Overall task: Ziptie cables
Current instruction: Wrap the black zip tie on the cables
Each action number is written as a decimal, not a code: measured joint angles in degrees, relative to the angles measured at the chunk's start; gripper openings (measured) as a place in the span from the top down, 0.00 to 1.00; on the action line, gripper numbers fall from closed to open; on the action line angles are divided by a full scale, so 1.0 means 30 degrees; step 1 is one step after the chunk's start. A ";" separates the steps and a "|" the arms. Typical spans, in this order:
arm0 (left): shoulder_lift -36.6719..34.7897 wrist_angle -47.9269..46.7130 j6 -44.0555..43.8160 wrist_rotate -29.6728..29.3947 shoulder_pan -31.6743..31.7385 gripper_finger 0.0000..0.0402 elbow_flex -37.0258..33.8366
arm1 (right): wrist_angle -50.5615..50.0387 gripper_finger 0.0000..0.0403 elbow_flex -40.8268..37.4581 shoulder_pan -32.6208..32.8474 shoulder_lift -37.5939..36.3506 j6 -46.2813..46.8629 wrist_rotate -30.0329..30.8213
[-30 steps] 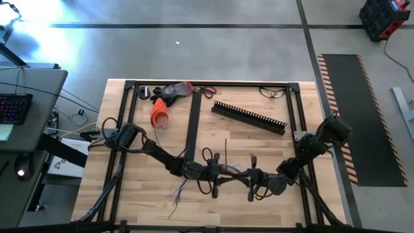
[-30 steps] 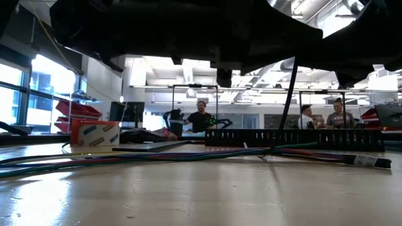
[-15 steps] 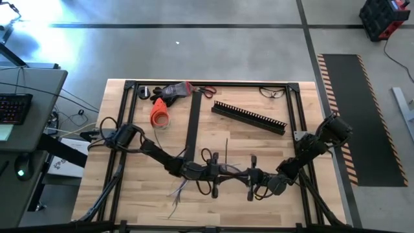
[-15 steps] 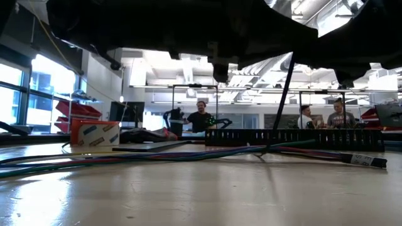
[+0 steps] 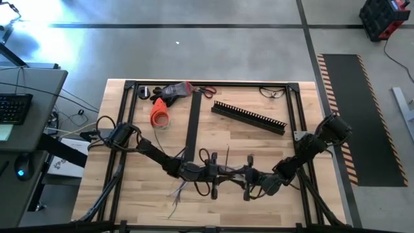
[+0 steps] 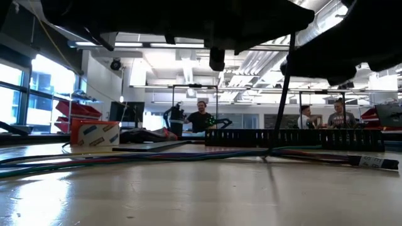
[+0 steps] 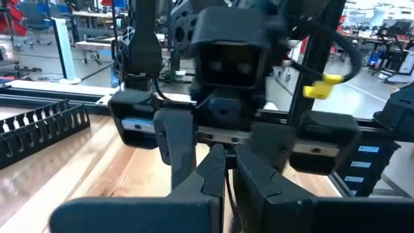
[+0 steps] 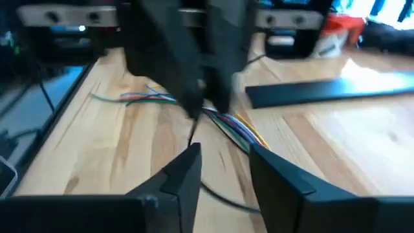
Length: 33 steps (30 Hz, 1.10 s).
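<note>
Cables (image 5: 194, 176) lie across the near-middle of the tabletop (image 5: 259, 142), loose ends splayed toward the left. I see the left gripper (image 5: 217, 173) and right gripper (image 5: 244, 176) facing each other over them, near together. Right fingers (image 8: 184, 169) show a gap, nothing between them. Left fingers (image 7: 259, 178) look nearly closed; can't tell what they pinch.

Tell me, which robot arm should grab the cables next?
Right. Its tool is open and free, pointing toward the left gripper, while the left tool is shut.
</note>
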 joint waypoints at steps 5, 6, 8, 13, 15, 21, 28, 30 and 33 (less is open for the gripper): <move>-0.0007 0.0190 0.0000 -0.0028 0.0000 1.00 0.0000 | -0.0686 0.67 0.0883 -0.0139 0.0000 -0.2164 0.0071; -0.0007 0.0176 0.0000 -0.0054 0.0015 1.00 0.0000 | -0.0902 0.67 0.0948 -0.0196 0.0000 -0.2225 0.0069; -0.0007 0.0167 0.0003 -0.0313 0.0015 1.00 0.0000 | -0.0979 0.69 0.0983 -0.0258 0.0007 -0.2297 -0.0123; -0.0007 0.0152 0.0320 -0.0480 -0.0023 1.00 0.0000 | -0.2520 0.73 0.1011 -0.0136 0.0007 -0.1895 -0.0942; -0.0007 0.0159 0.0512 -0.0526 -0.0138 1.00 0.0000 | -0.3340 0.74 0.1011 -0.0003 0.0007 -0.1170 0.0501; -0.0007 -0.0229 0.1328 -0.1491 -0.0804 1.00 0.0000 | -0.6438 0.74 0.1004 0.0574 -0.1519 -0.0101 0.2766; 0.0069 -0.0737 0.0954 -0.2211 -0.1056 1.00 0.0000 | -1.1519 0.74 0.1004 0.1364 -0.4412 0.2978 0.1549; 0.0095 -0.0831 0.0999 -0.2378 -0.1049 1.00 0.0000 | -1.1067 0.74 0.1004 0.1508 -0.4403 0.3062 0.0676; 0.0095 -0.0955 0.1326 -0.3580 -0.1056 1.00 0.0000 | -0.9387 0.74 0.1004 0.1928 -0.3466 0.2355 0.0100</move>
